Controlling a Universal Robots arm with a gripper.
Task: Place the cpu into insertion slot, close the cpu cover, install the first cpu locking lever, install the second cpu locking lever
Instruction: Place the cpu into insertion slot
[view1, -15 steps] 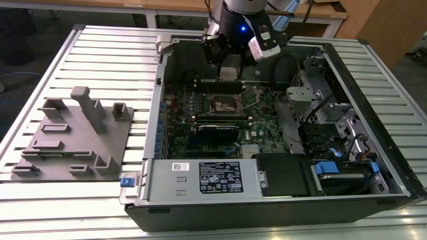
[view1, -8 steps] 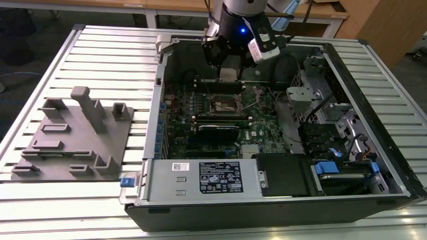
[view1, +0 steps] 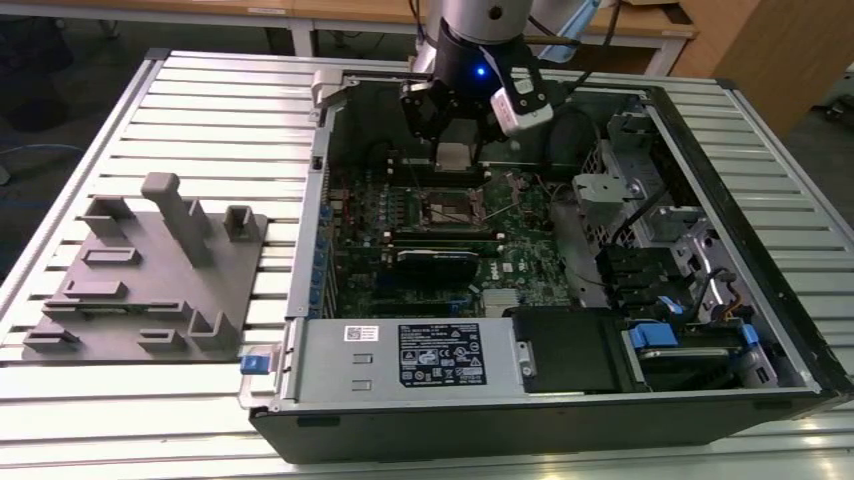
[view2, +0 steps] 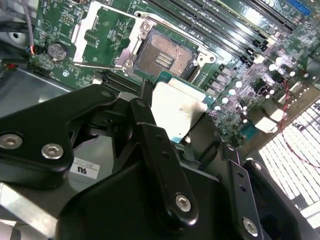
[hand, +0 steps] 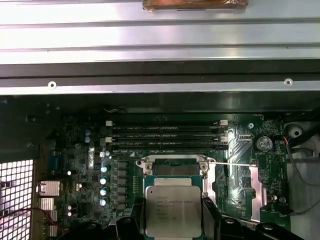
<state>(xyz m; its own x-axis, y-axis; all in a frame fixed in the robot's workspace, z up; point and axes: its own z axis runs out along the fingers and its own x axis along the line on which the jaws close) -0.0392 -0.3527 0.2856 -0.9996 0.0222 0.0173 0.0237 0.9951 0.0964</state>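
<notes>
My gripper (view1: 455, 162) hangs inside the open computer case, shut on the cpu (view1: 455, 154), a flat square chip with a pale metal top. The chip is held a little above the board, just off the insertion slot (view1: 447, 208). In both wrist views the black fingers (hand: 136, 222) clamp the cpu (hand: 173, 211) (view2: 177, 111) by two opposite edges. The insertion slot (view2: 161, 54) (hand: 175, 167) lies bare, its dark contact field showing. The cpu cover (view2: 95, 31) (hand: 239, 186) is swung open flat beside the slot. A thin wire lever (hand: 231, 164) stands out over it.
Long black memory slots (hand: 165, 135) run beside the socket. The case wall (view1: 320, 200) is on the exterior view's left, drive cages and cables (view1: 654, 260) on its right, and a power supply (view1: 400, 355) in front. A grey fixture block (view1: 147, 270) sits on the slatted table.
</notes>
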